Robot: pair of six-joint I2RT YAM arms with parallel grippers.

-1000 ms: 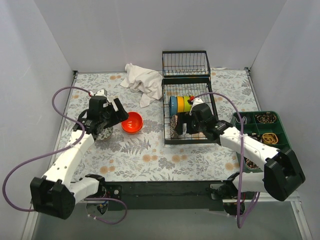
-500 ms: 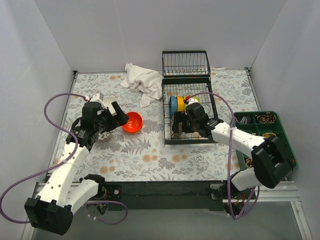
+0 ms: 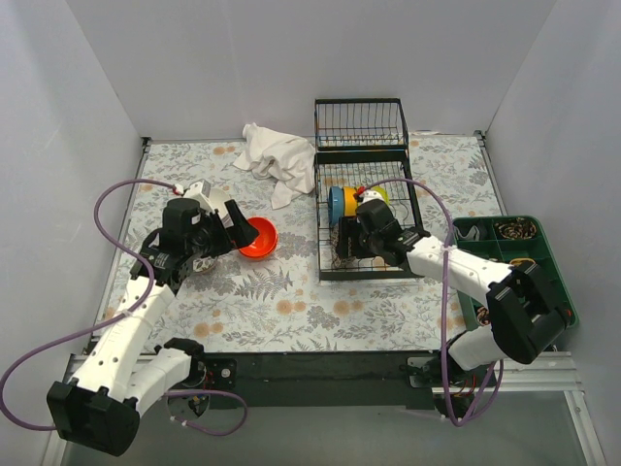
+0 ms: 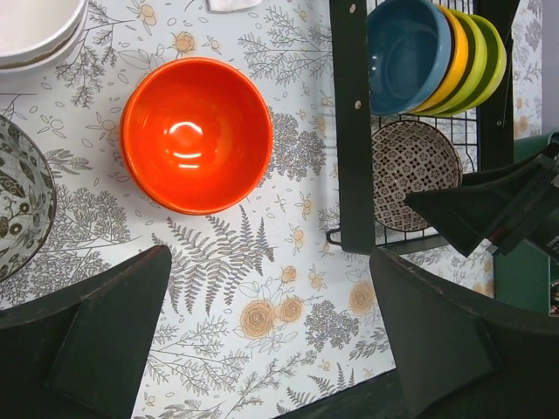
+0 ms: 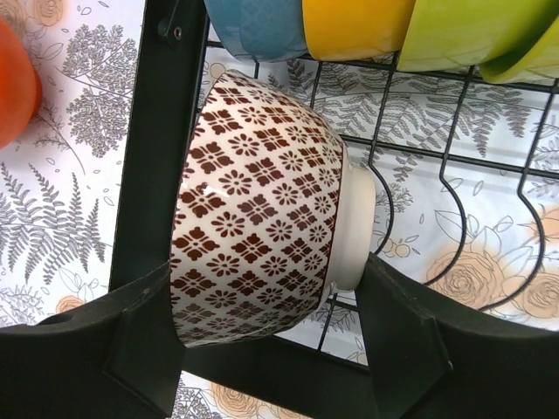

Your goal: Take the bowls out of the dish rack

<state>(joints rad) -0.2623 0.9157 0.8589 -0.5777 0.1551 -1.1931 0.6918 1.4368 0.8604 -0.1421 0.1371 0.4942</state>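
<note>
The black wire dish rack [image 3: 317, 216] stands right of centre. It holds a blue bowl [image 3: 336, 204], a yellow bowl [image 3: 350, 201] and green bowls [image 3: 374, 195] on edge, and a brown-patterned bowl [image 5: 253, 218] lying on its side at the rack's near left corner. My right gripper [image 3: 346, 245] is closed on the patterned bowl, with one finger on each side of it; the right finger [image 5: 402, 340] is at its foot. An orange bowl [image 3: 260, 238] sits on the table left of the rack. My left gripper [image 3: 238, 231] is open and empty just beside it.
A grey patterned bowl [image 4: 17, 205] and stacked white bowls [image 4: 35, 26] sit left of the orange bowl [image 4: 196, 135]. A white cloth [image 3: 275, 155] lies at the back. A green compartment tray [image 3: 555, 254] stands at the right edge.
My right gripper has lowered a little at the rack's near corner around the patterned bowl. My left gripper has shifted a little right, toward the orange bowl.
</note>
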